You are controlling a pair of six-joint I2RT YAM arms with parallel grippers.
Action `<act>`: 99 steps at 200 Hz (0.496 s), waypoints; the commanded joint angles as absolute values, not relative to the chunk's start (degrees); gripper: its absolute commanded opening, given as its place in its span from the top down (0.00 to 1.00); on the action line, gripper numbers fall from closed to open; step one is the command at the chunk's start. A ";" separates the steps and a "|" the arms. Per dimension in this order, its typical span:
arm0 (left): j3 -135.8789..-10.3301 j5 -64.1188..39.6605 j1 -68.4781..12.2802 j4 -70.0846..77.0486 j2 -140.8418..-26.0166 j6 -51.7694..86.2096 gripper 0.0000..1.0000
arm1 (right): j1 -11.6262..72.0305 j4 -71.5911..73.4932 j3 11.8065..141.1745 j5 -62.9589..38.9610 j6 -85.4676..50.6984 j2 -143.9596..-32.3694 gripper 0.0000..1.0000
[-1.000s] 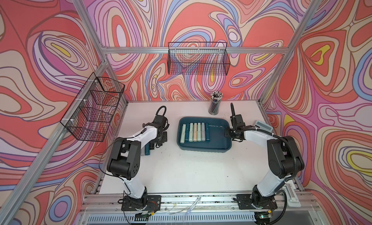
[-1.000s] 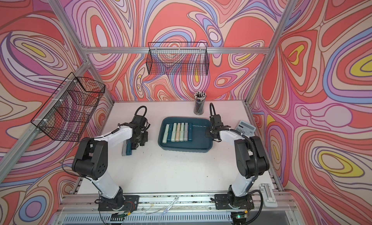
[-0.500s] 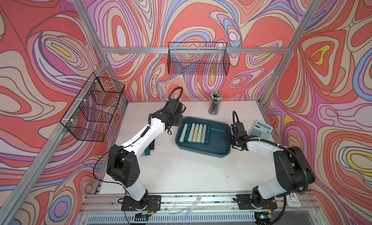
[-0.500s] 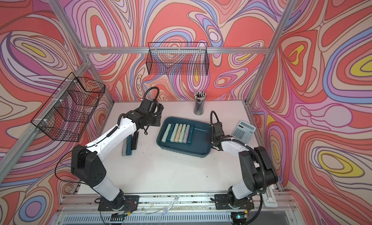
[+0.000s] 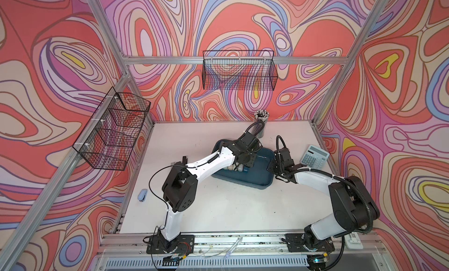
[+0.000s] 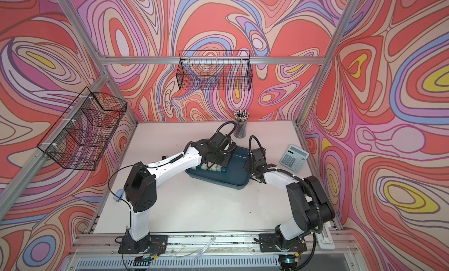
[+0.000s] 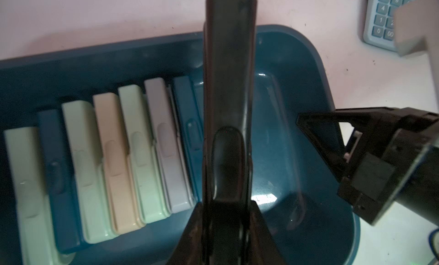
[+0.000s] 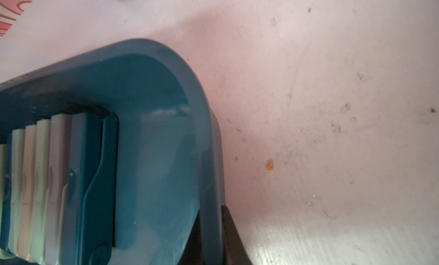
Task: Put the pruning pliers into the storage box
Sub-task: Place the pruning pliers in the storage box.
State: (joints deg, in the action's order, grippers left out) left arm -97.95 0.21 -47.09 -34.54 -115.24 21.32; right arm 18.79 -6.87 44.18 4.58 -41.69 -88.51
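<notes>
While my right claw (image 5: pixel 274 166) pinches the box (image 7: pixel 297 45) rim, item in hand is one black plier (image 7: pixel 229 62), clamped in my left claw (image 7: pixel 225 228) over the bare box floor beside the row (image 7: pixel 123 157) inside; I would lower it flat, parallel, then release.

Dark teal-blue tray (image 7: pixel 316 69); the bars (image 7: pixel 111 157) in it run mint, teal-blue, mint, beige, mint, pale grey, teal-blue (plus one black bar (image 7: pixel 229 74) held above). Pale blue calculator (image 5: pixel 315 157), black mesh baskets (image 5: pixel 239 73), whitish table (image 5: pixel 230 209), walls (image 5: pixel 230 27) swirled red, pink, lilac, yellow.
</notes>
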 commanded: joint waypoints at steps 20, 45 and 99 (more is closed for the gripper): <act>-102.13 0.83 -49.02 -34.34 -119.50 25.80 0.87 | 18.90 1.11 43.08 2.07 -46.82 -86.05 0.90; -103.87 1.67 -49.27 -34.89 -121.99 27.66 0.86 | 18.90 1.66 42.31 2.11 -47.11 -85.38 0.90; -107.40 4.45 -49.64 -36.32 -127.35 30.98 0.84 | 18.90 2.11 41.71 2.10 -47.20 -84.74 0.89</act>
